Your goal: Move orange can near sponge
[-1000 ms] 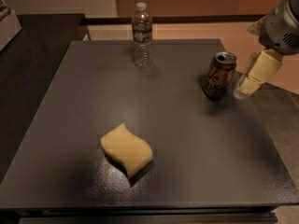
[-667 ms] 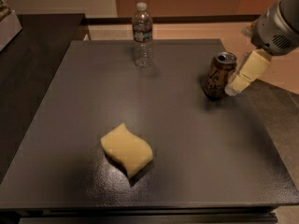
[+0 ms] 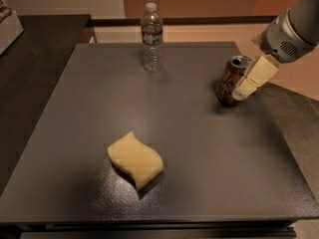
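Observation:
The orange can (image 3: 230, 81) stands upright on the dark grey table (image 3: 199, 148), at its right side towards the back. It is orange-brown with dark lettering and a silver top. My gripper (image 3: 250, 79) comes in from the upper right on a grey arm, and its cream-coloured end lies against the can's right side. The pale yellow, wavy-edged sponge (image 3: 135, 159) lies flat on the table at the front left of centre, well apart from the can.
A clear plastic water bottle (image 3: 151, 37) stands upright at the back of the table, left of the can. A black counter (image 3: 35, 68) adjoins the table on the left. The table's right edge is just right of the can.
My gripper has moved left and a little down, from beside the can to right against its right side. The can, sponge and bottle have not moved.

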`<action>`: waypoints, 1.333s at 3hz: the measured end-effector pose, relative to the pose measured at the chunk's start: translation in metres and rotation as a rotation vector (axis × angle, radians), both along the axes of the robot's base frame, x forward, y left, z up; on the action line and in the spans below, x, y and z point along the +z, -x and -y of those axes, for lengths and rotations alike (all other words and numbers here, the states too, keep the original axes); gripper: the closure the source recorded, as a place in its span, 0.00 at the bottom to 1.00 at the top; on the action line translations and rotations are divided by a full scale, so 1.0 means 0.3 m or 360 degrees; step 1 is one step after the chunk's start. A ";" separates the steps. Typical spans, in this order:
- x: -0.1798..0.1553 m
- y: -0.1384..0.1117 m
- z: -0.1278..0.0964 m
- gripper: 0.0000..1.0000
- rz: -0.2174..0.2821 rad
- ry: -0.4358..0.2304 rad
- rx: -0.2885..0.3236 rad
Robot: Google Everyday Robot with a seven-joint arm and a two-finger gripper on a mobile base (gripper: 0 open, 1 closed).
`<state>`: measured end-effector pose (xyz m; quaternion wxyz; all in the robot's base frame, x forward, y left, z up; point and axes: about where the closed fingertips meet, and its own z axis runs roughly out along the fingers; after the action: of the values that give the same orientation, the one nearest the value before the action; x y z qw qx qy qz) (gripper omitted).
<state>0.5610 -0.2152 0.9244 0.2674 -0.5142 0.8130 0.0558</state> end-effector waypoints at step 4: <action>-0.011 0.011 -0.060 0.87 -0.0090 -0.0094 0.0097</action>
<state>0.5576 -0.1972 0.9211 0.2575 -0.5287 0.8023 0.1025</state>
